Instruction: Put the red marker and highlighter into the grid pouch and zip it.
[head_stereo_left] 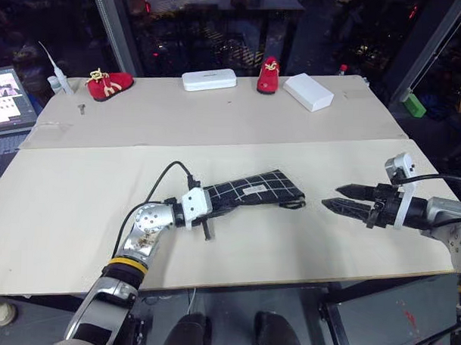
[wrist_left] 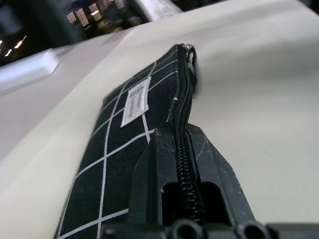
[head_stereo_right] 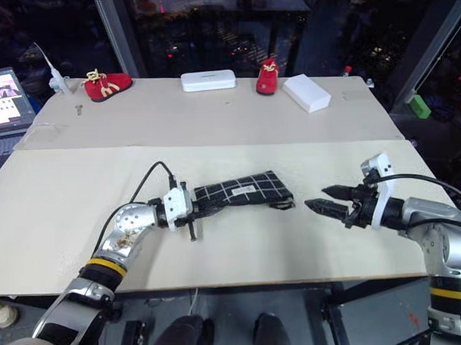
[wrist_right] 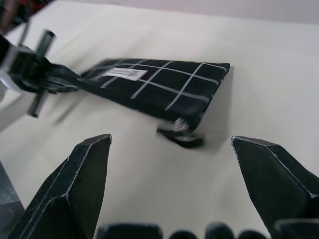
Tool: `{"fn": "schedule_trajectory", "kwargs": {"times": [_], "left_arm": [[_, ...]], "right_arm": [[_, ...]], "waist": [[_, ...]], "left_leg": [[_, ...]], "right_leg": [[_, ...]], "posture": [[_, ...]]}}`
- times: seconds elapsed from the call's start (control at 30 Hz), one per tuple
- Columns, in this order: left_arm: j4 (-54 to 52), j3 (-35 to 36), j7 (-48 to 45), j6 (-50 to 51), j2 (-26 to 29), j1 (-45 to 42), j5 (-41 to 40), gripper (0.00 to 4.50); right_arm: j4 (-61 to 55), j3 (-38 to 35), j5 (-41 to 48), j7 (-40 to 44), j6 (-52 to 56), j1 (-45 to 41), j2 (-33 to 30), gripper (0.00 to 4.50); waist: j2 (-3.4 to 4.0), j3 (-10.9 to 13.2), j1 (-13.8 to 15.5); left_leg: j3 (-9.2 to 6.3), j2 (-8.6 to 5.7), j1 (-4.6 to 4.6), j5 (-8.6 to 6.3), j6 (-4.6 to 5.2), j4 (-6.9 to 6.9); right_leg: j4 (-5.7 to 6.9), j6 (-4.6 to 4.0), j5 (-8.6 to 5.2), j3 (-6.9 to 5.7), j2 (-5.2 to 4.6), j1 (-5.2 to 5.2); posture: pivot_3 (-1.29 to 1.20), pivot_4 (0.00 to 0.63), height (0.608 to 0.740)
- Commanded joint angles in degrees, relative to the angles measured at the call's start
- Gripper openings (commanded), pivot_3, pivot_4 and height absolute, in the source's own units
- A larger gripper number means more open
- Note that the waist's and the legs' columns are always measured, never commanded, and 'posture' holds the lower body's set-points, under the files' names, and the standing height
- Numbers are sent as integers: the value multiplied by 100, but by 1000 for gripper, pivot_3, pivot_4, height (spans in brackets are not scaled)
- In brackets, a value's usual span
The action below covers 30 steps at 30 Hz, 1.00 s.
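The grid pouch (head_stereo_left: 252,190), black with white grid lines and a small white label, is held up over the middle of the table. Its zipper (wrist_left: 182,107) is drawn along the whole edge, and the black pull loop (wrist_right: 182,138) lies at the pouch's right end. My left gripper (head_stereo_left: 213,202) is shut on the pouch's left end, with its fingers (wrist_left: 149,169) on either side of the zipper edge. My right gripper (head_stereo_left: 332,196) hangs open a short way right of the pull loop and touches nothing. The red marker and the highlighter are hidden.
Two red shoes (head_stereo_left: 108,83) (head_stereo_left: 269,75) and two white cases (head_stereo_left: 209,79) (head_stereo_left: 308,91) stand along the table's far edge. A laptop (head_stereo_left: 7,96) sits off the far left corner. A green block (head_stereo_left: 415,105) lies beyond the right edge.
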Motion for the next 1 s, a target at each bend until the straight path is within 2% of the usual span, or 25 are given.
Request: {"fn": "schedule_trajectory", "kwargs": {"times": [0.03,0.27,0.33,0.4,0.5,0.57,0.7,0.83,1.0], "left_arm": [[148,69,-495,-476,33,-162,-287,0],[-5,95,-1188,-680,204,56,-623,0],[38,135,-1295,-554,245,54,-710,792],[124,150,-1423,-509,291,43,-740,1345],[211,243,-1152,-515,243,20,-636,2408],[-389,268,-935,248,140,222,-897,3135],[-1599,407,-414,2024,99,525,-1474,3135],[-2950,839,603,4557,434,947,-2308,3135],[-3732,1860,1555,5727,872,1703,-2804,3135]], "right_arm": [[-283,-127,87,-81,-137,6,10,4275],[-303,-145,149,-127,-110,18,-8,4275],[-261,-118,116,-132,-136,0,-16,4297],[-194,-69,66,-133,-172,-40,-19,4297],[-81,7,-4,-114,-238,-95,-25,4297],[58,130,-127,-96,-356,-130,-36,4297],[268,209,-218,-52,-484,-181,-49,4297],[607,215,-393,39,-846,-170,-90,4297],[1153,195,-675,149,-1451,-131,-104,4297]], "waist": [[0,0,10],[0,0,25],[0,0,22],[0,0,24],[0,0,20],[0,0,20],[0,0,13],[0,0,-12],[-1,1,-120]], "left_leg": [[-1,1,-3,0,1,0],[-7,-1,-11,-2,3,0],[-7,-1,-9,-2,3,0],[-7,-1,-9,-2,3,1],[-7,0,-5,-2,3,3],[-7,0,-5,-2,3,3],[-7,0,-9,-2,3,5],[-11,4,-6,-2,3,5],[-10,11,5,-2,3,4]], "right_leg": [[1,0,0,-1,1,-2],[-3,1,0,-4,-3,-5],[-2,1,0,-3,-4,-4],[0,1,0,-3,-3,-4],[3,1,0,-4,0,-2],[3,1,0,-4,0,-2],[5,6,0,-2,0,-3],[7,7,0,-1,6,-3],[12,8,-1,1,13,-1]], "posture": [[0,150,740],[0,150,740],[0,150,740],[0,150,740],[0,150,740],[0,150,740],[0,150,740],[0,150,740],[0,150,740]]}}
